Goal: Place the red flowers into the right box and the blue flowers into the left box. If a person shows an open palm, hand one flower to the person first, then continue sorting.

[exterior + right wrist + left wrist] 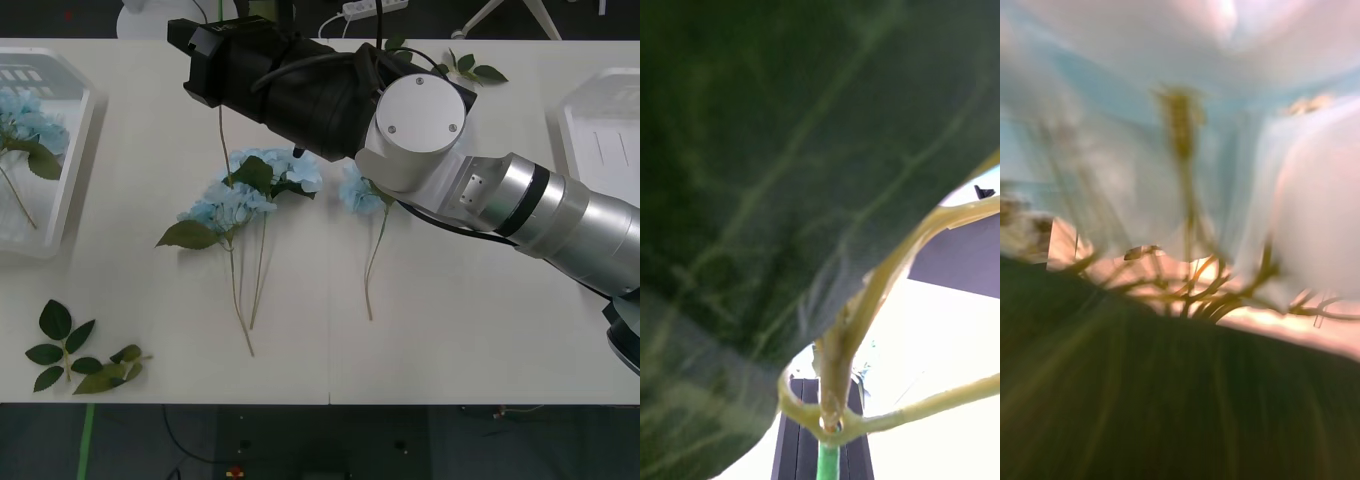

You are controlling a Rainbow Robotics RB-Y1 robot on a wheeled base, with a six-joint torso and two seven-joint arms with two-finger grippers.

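My right arm reaches across the table, and its black gripper (pixel 212 80) hovers over the far edge, left of the middle. It is shut on a blue flower whose thin stalk (pixel 223 140) hangs below it. In the right wrist view that flower's big dark leaf (pixel 775 165) and forked stem (pixel 831 375) press close to the lens. Two blue flowers (pixel 245 195) lie together mid-table and a third (pixel 357 190) lies beside them. The left box (pixel 85 130) holds a blue flower (pixel 25 120). The right box (pixel 580 120) sits at the right edge. A pale blue blossom (pixel 1180 112) looms blurred in the left wrist view.
A bare leaf sprig (pixel 75 360) lies near the table's front left corner, and another (pixel 470 68) lies at the back behind my arm. A white power strip (pixel 375 8) sits beyond the far edge. Open tabletop stretches along the front right.
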